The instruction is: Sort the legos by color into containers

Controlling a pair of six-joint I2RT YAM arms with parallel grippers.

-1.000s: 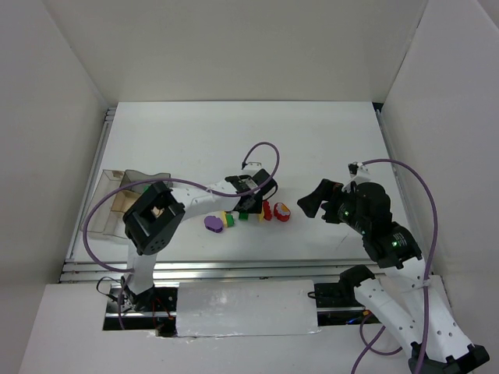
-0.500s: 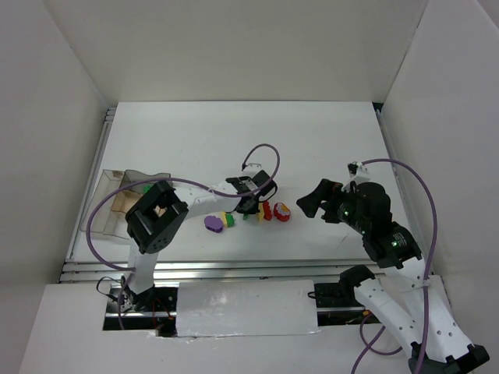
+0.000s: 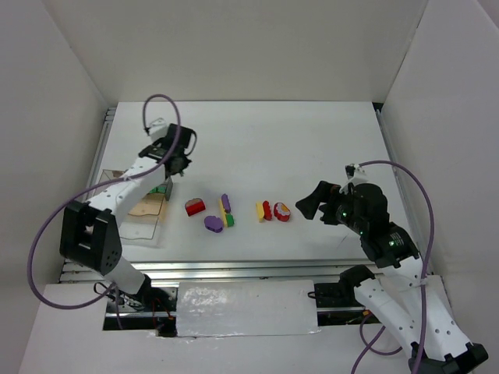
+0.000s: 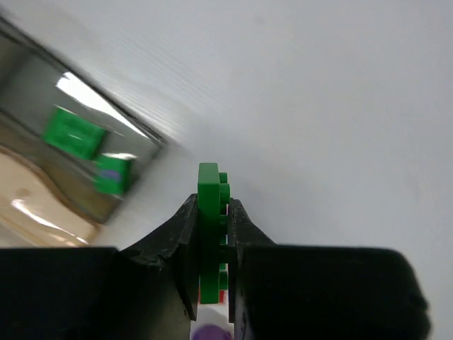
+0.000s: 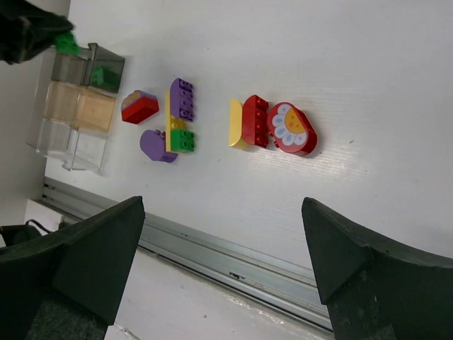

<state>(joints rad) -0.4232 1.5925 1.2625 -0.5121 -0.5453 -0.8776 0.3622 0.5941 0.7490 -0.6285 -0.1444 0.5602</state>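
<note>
My left gripper (image 3: pixel 170 173) is shut on a green lego brick (image 4: pixel 209 205), held edge-on above the table beside the far end of the containers (image 3: pixel 139 231). That end compartment (image 4: pixel 78 152) holds one green piece (image 4: pixel 71 132). The other legos lie mid-table: a red rounded piece (image 5: pixel 139 108), a purple brick (image 5: pixel 181 99), a purple rounded piece (image 5: pixel 157 145), a small green brick (image 5: pixel 182 140), a yellow piece (image 5: pixel 236 124), a red brick (image 5: pixel 255 120) and a red flower disc (image 5: pixel 291 129). My right gripper (image 3: pixel 308 205) is open and empty, right of the legos, above the table.
The containers (image 5: pixel 71 134) stand at the table's left edge by the side wall. A metal rail (image 5: pixel 233 262) runs along the near edge. White walls close in the table on three sides.
My left arm has swung from the lego group mid-table to the far left by the containers, carrying the green brick. A red rounded piece now shows where the arm was. The right arm has not moved.
</note>
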